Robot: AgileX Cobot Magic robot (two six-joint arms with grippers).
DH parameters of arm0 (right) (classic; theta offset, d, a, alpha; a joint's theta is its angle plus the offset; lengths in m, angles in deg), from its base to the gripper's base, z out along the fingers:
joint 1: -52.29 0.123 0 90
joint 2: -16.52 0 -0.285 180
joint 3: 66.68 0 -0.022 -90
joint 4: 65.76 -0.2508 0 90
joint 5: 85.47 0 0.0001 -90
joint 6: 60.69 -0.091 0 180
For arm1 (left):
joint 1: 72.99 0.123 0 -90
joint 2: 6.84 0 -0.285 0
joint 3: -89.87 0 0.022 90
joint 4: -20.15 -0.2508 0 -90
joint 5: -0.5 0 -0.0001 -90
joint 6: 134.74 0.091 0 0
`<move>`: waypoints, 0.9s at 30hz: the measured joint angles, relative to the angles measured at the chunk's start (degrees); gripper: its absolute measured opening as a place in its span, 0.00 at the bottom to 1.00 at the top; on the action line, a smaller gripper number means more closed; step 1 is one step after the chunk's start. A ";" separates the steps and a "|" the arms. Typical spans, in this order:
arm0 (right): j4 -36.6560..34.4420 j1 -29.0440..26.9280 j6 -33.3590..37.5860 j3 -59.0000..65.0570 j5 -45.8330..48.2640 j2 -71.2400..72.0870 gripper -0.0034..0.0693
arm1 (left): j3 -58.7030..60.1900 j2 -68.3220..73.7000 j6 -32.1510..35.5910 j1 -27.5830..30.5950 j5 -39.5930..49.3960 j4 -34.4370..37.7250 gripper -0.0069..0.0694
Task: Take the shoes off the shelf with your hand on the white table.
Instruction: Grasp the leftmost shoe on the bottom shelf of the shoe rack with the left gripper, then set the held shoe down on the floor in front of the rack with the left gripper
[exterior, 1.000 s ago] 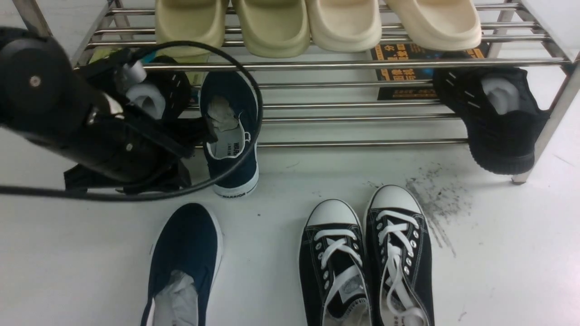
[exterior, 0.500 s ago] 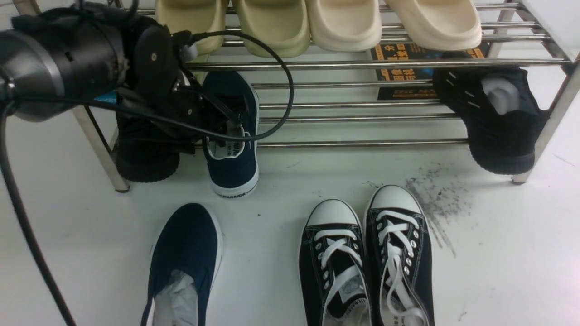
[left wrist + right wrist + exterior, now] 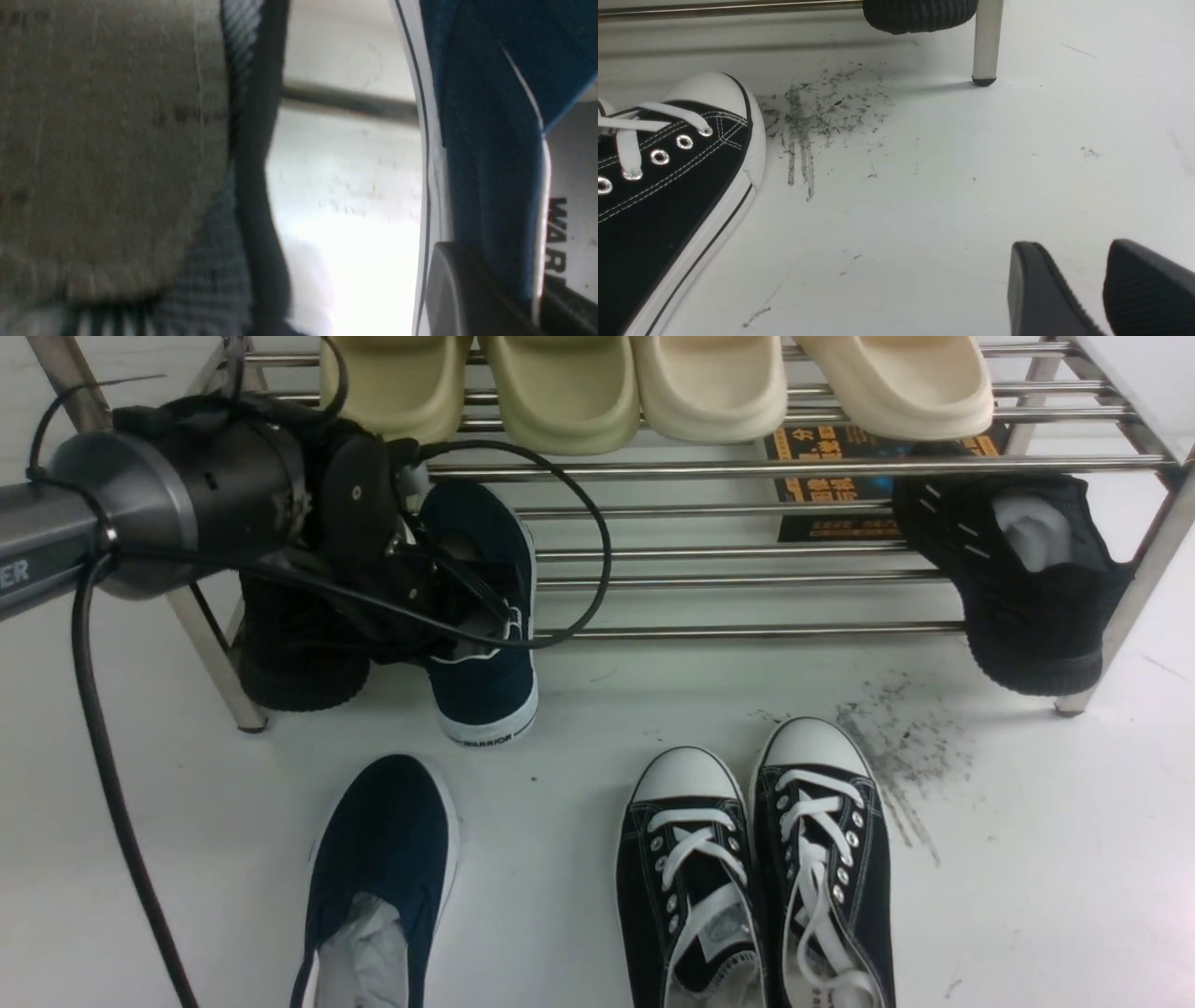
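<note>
One navy slip-on lies on the lower tier of the steel shelf, its "WARRIOR" heel hanging over the front bar. My left gripper reaches into its opening. In the left wrist view the gripper has one finger outside and one inside the blue side wall, pinching it. The other navy slip-on lies on the white table at the near left. My right gripper hovers low over the table, empty, jaws a little apart.
Black lace-up sneakers stand on the table, one showing in the right wrist view. All-black knit shoes sit at the shelf's left and right. Pale slippers fill the top tier. Scuff marks lie near the shelf leg.
My left arm has swung down and in towards the shelf, and the gripper has gone into the navy shoe's opening. The shoe has shifted slightly right.
</note>
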 joint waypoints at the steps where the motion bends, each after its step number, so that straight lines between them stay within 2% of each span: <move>1: 0.00 0.00 0.00 0.00 0.00 0.00 0.38 | 0.00 -1.05 0.10 -0.74 1.78 0.29 0.12; 4: 0.00 0.00 0.00 0.00 0.00 0.00 0.38 | 0.05 -5.01 0.33 -3.70 5.98 0.61 0.12; 9: 0.00 0.00 0.00 0.00 0.00 0.00 0.38 | 0.05 -10.83 0.05 -7.68 7.73 0.61 0.12; 16: 0.00 0.00 0.00 0.00 0.00 0.00 0.38 | 9.70 -18.33 -6.16 -13.78 9.15 -2.24 0.12; 22: 0.00 0.00 0.00 0.00 0.00 0.00 0.38 | 23.81 -26.27 -25.12 -21.33 5.30 -9.45 0.12; 27: 0.00 0.00 0.00 0.00 0.00 0.00 0.38 | 28.94 -26.78 -37.51 -24.18 1.88 -17.43 0.12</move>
